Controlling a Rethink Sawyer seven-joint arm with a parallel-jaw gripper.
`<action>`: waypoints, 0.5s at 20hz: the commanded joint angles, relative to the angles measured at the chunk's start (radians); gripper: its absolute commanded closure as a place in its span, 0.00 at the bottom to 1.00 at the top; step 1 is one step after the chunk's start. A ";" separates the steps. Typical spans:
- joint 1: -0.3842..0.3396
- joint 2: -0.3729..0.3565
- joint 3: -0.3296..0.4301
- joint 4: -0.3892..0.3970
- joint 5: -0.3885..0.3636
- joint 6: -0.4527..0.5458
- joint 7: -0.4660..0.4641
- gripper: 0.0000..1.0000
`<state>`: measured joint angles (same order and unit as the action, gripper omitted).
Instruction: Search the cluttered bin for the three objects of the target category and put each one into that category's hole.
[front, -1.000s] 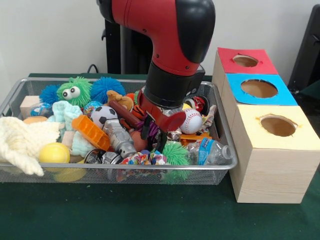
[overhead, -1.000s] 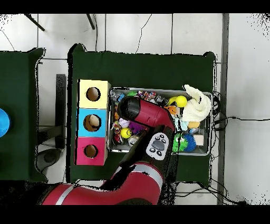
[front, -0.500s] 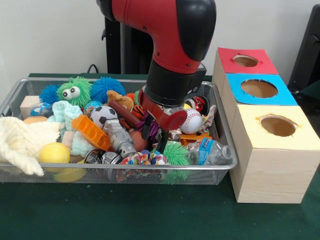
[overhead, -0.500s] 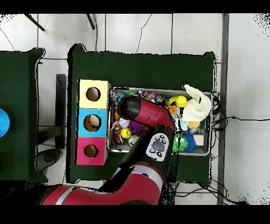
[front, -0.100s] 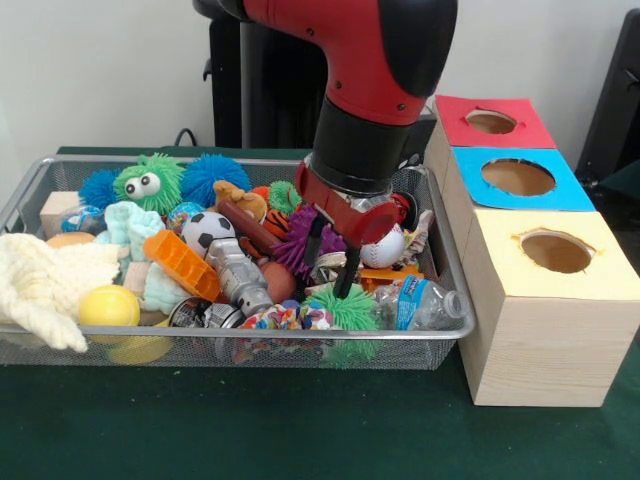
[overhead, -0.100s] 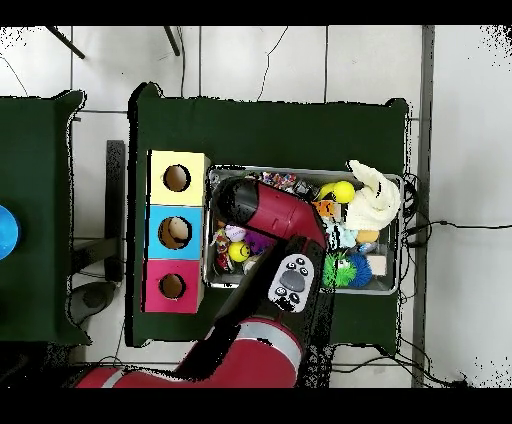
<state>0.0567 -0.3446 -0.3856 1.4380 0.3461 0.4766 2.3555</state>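
Tool (front, -0.100s: 330, 262) at frame centre over silver wire-mesh bin (front, -0.100s: 440, 262), black fingers (front, -0.100s: 347, 272) spread, apparently holding nothing. Purple spiky rubber ball (front, -0.100s: 300, 238) just left of them; white baseball (front, -0.100s: 384, 246) right.

A dark green cloth covers the surface (front, -0.100s: 300, 430), which shows from above as a green rectangle (overhead, -0.100s: 270, 125) set on a floor of large pale tiles (overhead, -0.100s: 270, 60) crossed by thin dark cables. A second green-covered table (overhead, -0.100s: 35, 200) stands at the overhead view's left edge, apart from the first, with a blue round object (overhead, -0.100s: 5, 232) on it. Behind the surface rises a plain off-white wall (front, -0.100s: 100, 70), evenly lit.
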 joint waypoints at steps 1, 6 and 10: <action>-0.004 -0.007 0.066 0.018 0.045 0.119 0.190 0.00; -0.016 -0.001 0.073 0.012 0.044 0.112 0.180 0.00; -0.031 0.014 0.082 0.003 0.040 0.093 0.165 0.00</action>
<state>0.0579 -0.3592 -0.3857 1.4380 0.3477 0.4861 2.3555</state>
